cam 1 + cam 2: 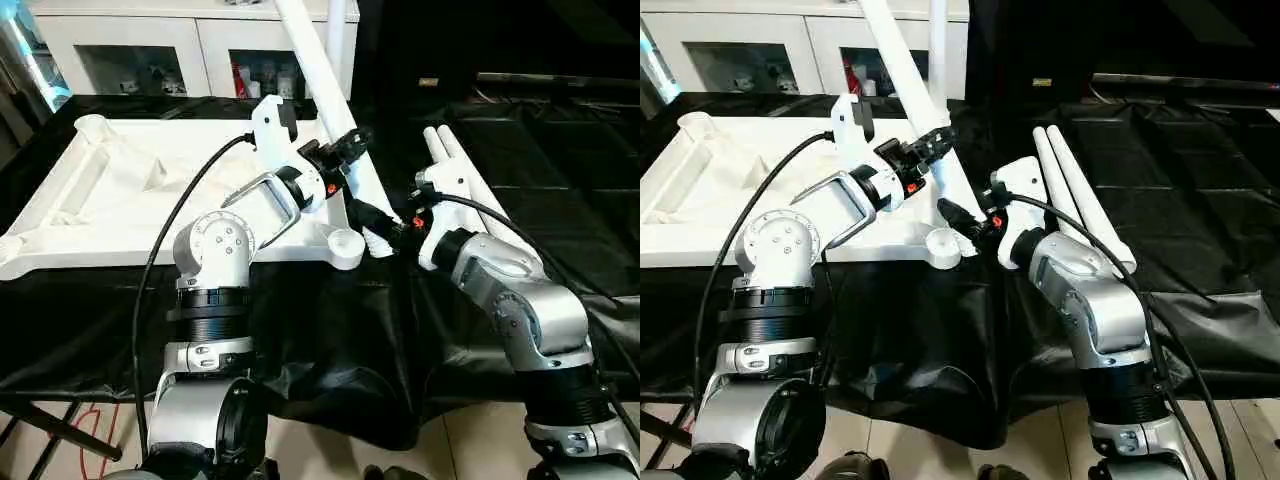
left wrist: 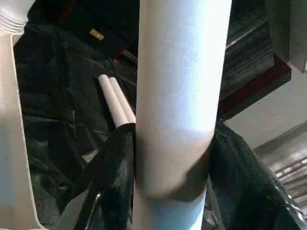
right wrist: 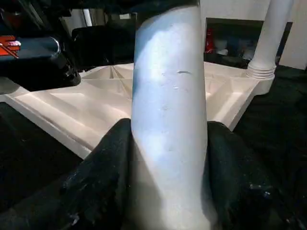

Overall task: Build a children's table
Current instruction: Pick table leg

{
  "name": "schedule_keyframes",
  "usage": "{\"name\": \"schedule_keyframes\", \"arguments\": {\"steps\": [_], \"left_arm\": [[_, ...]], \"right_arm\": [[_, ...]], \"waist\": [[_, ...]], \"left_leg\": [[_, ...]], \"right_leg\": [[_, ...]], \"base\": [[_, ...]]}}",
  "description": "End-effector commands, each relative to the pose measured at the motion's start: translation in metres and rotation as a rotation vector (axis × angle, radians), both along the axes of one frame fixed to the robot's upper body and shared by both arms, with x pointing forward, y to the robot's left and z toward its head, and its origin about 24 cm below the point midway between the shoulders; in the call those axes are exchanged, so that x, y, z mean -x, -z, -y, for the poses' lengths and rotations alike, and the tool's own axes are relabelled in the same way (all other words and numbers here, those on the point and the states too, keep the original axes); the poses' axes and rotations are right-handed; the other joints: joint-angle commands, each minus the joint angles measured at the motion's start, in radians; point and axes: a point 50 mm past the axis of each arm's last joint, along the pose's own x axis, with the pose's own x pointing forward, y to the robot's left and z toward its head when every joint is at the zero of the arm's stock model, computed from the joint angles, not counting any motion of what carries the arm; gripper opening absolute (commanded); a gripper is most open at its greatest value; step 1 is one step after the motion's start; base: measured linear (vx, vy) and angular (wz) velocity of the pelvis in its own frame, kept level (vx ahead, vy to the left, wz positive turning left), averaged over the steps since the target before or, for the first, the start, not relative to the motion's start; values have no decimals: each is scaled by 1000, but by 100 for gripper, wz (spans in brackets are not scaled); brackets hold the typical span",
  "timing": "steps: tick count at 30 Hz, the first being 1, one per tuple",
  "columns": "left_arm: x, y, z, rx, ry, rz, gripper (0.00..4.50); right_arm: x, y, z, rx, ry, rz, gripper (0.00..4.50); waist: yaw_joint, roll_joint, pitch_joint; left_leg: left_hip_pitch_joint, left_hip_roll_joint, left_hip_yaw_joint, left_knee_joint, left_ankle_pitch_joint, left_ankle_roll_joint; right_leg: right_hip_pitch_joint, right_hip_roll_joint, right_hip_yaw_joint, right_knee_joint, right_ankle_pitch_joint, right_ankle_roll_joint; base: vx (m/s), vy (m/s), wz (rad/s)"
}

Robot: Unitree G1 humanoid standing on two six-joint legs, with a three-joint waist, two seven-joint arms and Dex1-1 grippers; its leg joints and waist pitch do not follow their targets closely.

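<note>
The white plastic rectangular tabletop (image 1: 150, 190) lies ribbed underside up on the black cloth (image 1: 330, 340), its near-right round corner socket (image 1: 345, 245) empty. You hold 1 long white tapered round leg (image 1: 322, 105) slanting up above that corner, its threaded lower end (image 1: 378, 240) just beside the socket and not yet in it.

Your left gripper (image 1: 345, 150) is clamped round the leg higher up, and your right gripper (image 1: 395, 228) is clamped round it close to the threaded end; both wrist views show black fingers (image 2: 112, 158) pressed on either side of the shaft.

To do this step well, I judge you should stand the leg upright first, then bring the thread squarely over the socket before lowering. A slanted entry will likely jam or cross the thread. Let the lower grip steer and the upper one set the angle.

Count: 1 tabletop, 1 leg in hand, 1 leg (image 3: 268, 38) already standing in a far corner, 2 spare legs (image 1: 460, 175) lying together on the cloth to your right, 2 grippers.
</note>
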Motion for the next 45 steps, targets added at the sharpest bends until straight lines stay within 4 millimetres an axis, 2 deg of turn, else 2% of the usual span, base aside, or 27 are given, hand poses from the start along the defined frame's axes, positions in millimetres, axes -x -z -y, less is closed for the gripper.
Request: {"name": "schedule_keyframes", "arguments": {"steps": [1, 7, 8, 10, 12, 14, 16, 17, 19, 20, 21, 22, 23, 25, 28, 29, 33, 37, 39, 40, 41, 43, 45], "left_arm": [[1, -7, 12, -4, 38, 21, 199], [1, -8, 13, 2, 44, 27, 193], [1, -8, 13, 0, 40, 30, 193], [-1, -9, 10, -24, 24, 47, 193], [-3, -10, 6, -58, 5, 65, 193], [-7, -12, 0, -109, -19, 90, 191], [-10, -14, -4, -136, -31, 105, 190], [-12, -15, -6, -157, -37, 119, 190], [-13, -17, -8, -183, -40, 135, 190], [-13, -17, -8, -186, -40, 138, 190], [-13, -19, -8, -190, -38, 145, 190], [-13, -19, -8, -189, -36, 147, 190], [-13, -20, -7, -187, -35, 149, 190], [-13, -21, -7, -190, -29, 159, 190], [-13, -21, -6, -191, -26, 165, 190], [-13, -22, -6, -192, -25, 167, 190], [-12, -23, -5, -203, -10, 183, 190], [-9, -25, -2, -206, 26, 217, 190], [4, -34, 7, -152, 173, 320, 190], [4, -34, 7, -152, 173, 320, 190], [8, -36, 8, -121, 231, 348, 190], [23, -41, 9, -88, 402, 459, 190], [26, -41, 8, -94, 444, 475, 190]], "right_arm": [[-3, -4, -5, 11, -12, 14, 192], [-4, -6, -5, 17, -19, 23, 192], [-5, -7, -5, 10, -16, 22, 227], [-5, -13, -2, -62, -39, -11, 262], [-6, -21, 7, -111, -47, -23, 265], [-11, -33, 25, -178, -29, -46, 303], [-15, -43, 43, -247, -8, -80, 306], [-16, -52, 60, -291, -9, -98, 306], [-15, -60, 75, -304, -18, -116, 306], [-15, -61, 76, -304, -19, -119, 306], [-15, -62, 82, -300, -11, -129, 306], [-15, -63, 85, -298, -3, -132, 306], [-15, -62, 87, -297, -1, -148, 306], [-14, -62, 91, -274, 0, -166, 306], [-13, -61, 91, -258, -13, -186, 306], [-12, -60, 91, -247, -19, -194, 306], [-13, -60, 79, -201, -69, -110, 306], [-11, -58, 72, -170, -102, -107, 306], [-7, -54, 61, -157, -177, -139, 306], [-7, -54, 61, -157, -177, -139, 306], [-6, -53, 59, -155, -193, -142, 306], [-3, -51, 56, -152, -266, -160, 334], [-1, -50, 55, -154, -297, -173, 344]], "waist": [[-4, -20, -87], [-4, -20, -88], [-4, -20, -88], [-4, -21, -88], [-3, -19, -89], [0, -18, -89], [-1, -20, -88], [0, -20, -89], [6, -21, -90], [6, -22, -91], [5, -29, -93], [7, -27, -94], [4, -31, -96], [4, -33, -95], [7, -33, -93], [6, -36, -93], [4, -34, -91], [6, -34, -92], [6, -35, -92], [6, -39, -92], [7, -36, -92], [10, -43, -91], [8, -40, -89]], "left_leg": [[28, 42, -25, -67, -170, 23], [27, 42, -25, -66, -168, 23], [28, 42, -24, -66, -169, 23], [28, 41, -25, -66, -167, 26], [29, 42, -25, -66, -163, 32], [33, 42, -25, -66, -165, 34], [31, 40, -25, -66, -158, 30], [33, 39, -25, -65, -155, 30], [34, 39, -21, -61, -136, 28], [32, 37, -20, -61, -130, 30], [28, 38, -19, -60, -111, 37], [27, 38, -20, -59, -98, 41], [24, 37, -20, -57, -89, 44], [27, 38, -18, -56, -92, 50], [28, 40, -19, -57, -98, 48], [27, 40, -18, -56, -101, 47], [28, 41, -19, -57, -119, 38], [30, 43, -20, -58, -111, 41], [29, 44, -21, -59, -107, 43], [29, 45, -20, -60, -108, 45], [30, 46, -20, -59, -103, 44], [29, 47, -19, -60, -105, 48], [30, 48, -20, -62, -109, 44]], "right_leg": [[47, -70, 36, -83, -303, -138], [48, -70, 36, -81, -291, -145], [48, -71, 37, -82, -294, -146], [50, -70, 37, -81, -290, -146], [50, -68, 36, -80, -279, -146], [48, -67, 36, -80, -283, -140], [50, -66, 36, -80, -279, -136], [52, -66, 35, -79, -278, -136], [52, -65, 36, -78, -252, -146], [55, -65, 36, -77, -245, -150], [58, -67, 36, -75, -226, -155], [59, -70, 34, -72, -220, -167], [62, -71, 33, -71, -218, -176], [58, -71, 32, -74, -234, -186], [57, -71, 32, -75, -255, -184], [58, -72, 32, -76, -264, -180], [54, -74, 32, -79, -299, -167], [53, -73, 32, -77, -280, -172], [54, -73, 32, -74, -267, -180], [55, -75, 32, -75, -268, -183], [53, -75, 34, -72, -260, -192], [55, -78, 34, -69, -255, -202], [52, -77, 34, -68, -268, -193]], "base": [[0, 0, 0], [0, 0, 0], [0, 0, 0], [0, 0, 0], [0, 0, 0], [0, 0, 0], [0, 0, 0], [0, 0, 0], [0, 0, 0], [0, 0, 0], [0, 0, 0], [0, 0, 0], [0, 0, 0], [0, 0, 0], [0, 0, 0], [0, 0, 0], [0, 0, 0], [0, 0, 0], [0, 0, 0], [0, 0, 0], [0, 0, 0], [0, 0, 0], [0, 0, 0]]}}
